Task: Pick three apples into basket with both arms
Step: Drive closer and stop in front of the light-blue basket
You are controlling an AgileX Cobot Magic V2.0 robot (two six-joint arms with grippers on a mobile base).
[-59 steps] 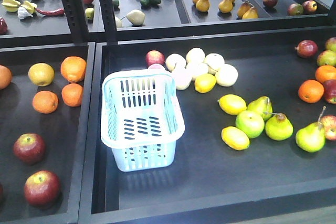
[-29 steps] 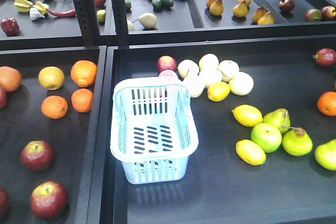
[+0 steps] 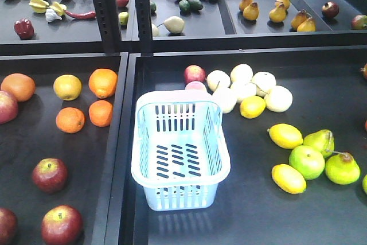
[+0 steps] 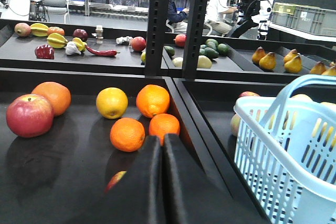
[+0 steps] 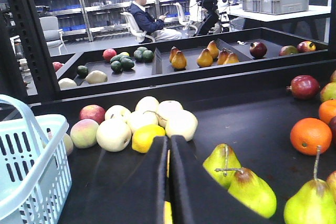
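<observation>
The pale blue basket [image 3: 180, 198] stands empty in the middle bin. Three dark red apples lie in the left bin at the front: one [image 3: 49, 174], one [image 3: 61, 225], and one cut off by the frame edge [image 3: 6, 226]. Neither gripper shows in the front view. In the left wrist view my left gripper [image 4: 160, 139] is shut and empty over the left bin, with a sliver of a red apple [image 4: 116, 179] just to its left and the basket [image 4: 273, 156] to its right. My right gripper [image 5: 169, 139] is shut and empty, with the basket [image 5: 21, 161] at far left.
Oranges [image 3: 102, 112] and a paler apple [image 3: 4, 107] lie further back in the left bin. Pale fruit and a lemon [image 3: 252, 106] lie behind the basket; lemons and pears [image 3: 307, 160] lie to its right. A raised bin wall [image 3: 121, 159] divides the bins. Shelf posts [image 3: 141, 4] stand behind.
The front view has shifted left: basket and fruit sit further right and lower in frame, the right bin's far fruit has left view, and the third dark apple shows more at bottom left.
</observation>
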